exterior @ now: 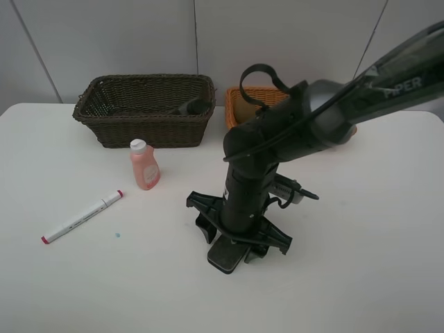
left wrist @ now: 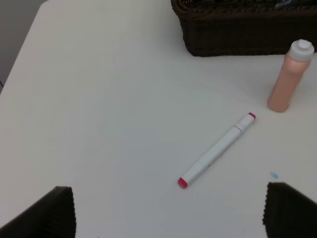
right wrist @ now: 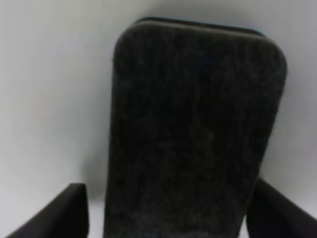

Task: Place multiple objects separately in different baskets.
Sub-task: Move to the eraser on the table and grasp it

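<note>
My right gripper (exterior: pixel 234 244) points straight down at the table's middle, its open jaws on either side of the dark rectangular eraser (exterior: pixel 223 255). In the right wrist view the eraser (right wrist: pixel 198 124) lies flat between the fingertips (right wrist: pixel 74 210) of the right gripper (right wrist: pixel 168 210). The pink white-capped bottle (exterior: pixel 144 165) stands in front of the dark brown basket (exterior: pixel 146 128). The white red-ended marker (exterior: pixel 82 216) lies at the left. My left gripper (left wrist: pixel 168 208) is open and empty, above the table near the marker (left wrist: pixel 217 149). The fruits are hidden.
The light orange-tan basket (exterior: pixel 239 104) stands behind my right arm, mostly hidden. A dark object (exterior: pixel 191 106), seemingly the pump bottle, lies inside the dark basket. The pink bottle (left wrist: pixel 290 77) and the dark basket (left wrist: pixel 237 34) show in the left wrist view. A wall is behind.
</note>
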You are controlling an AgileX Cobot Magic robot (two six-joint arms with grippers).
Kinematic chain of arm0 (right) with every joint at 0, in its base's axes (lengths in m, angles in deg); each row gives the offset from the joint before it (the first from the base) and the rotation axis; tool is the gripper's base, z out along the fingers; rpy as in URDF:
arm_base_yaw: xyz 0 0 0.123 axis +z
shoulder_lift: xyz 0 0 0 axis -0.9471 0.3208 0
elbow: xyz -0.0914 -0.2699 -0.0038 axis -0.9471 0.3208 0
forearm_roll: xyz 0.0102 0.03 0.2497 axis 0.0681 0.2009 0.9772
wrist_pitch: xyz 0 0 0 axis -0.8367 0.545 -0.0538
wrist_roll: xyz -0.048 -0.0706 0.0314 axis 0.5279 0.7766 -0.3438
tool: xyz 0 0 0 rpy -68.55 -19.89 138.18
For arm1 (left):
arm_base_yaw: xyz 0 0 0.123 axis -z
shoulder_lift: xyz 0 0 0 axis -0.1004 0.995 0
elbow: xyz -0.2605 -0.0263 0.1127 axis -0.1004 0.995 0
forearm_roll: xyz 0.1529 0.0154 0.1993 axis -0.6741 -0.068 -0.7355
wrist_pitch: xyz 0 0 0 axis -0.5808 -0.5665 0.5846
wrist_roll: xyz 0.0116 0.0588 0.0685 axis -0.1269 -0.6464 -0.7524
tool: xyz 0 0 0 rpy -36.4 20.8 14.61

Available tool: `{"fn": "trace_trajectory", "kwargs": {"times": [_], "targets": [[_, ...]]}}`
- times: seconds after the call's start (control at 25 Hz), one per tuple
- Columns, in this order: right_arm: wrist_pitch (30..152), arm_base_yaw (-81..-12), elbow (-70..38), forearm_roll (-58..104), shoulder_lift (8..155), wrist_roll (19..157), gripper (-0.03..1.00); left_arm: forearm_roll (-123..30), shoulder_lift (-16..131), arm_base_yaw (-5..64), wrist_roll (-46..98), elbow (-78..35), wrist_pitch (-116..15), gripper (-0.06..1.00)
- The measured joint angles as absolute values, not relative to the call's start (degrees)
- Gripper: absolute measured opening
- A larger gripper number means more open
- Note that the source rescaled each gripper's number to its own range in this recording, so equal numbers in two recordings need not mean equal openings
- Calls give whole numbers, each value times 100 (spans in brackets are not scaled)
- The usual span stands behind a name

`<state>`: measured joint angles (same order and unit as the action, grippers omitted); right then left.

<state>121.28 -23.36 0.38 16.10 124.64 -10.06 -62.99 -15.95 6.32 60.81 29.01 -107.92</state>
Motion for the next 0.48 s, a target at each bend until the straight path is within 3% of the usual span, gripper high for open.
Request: {"fn": "trace_trajectory", "kwargs": {"times": [0.08,0.12,0.48], "targets": [[12128,-2336,38,1610,12464,-1006,35,-6299,-1595,632,6081,2901,-10792,100],[12126,-2336,38,1610,12464,-1006,32,-6299,-1595,632,6081,2901,-10792,100],[12126,-2336,38,1610,12464,-1000,32,-6299,-1595,632,6081,2901,-10792,100]]}}
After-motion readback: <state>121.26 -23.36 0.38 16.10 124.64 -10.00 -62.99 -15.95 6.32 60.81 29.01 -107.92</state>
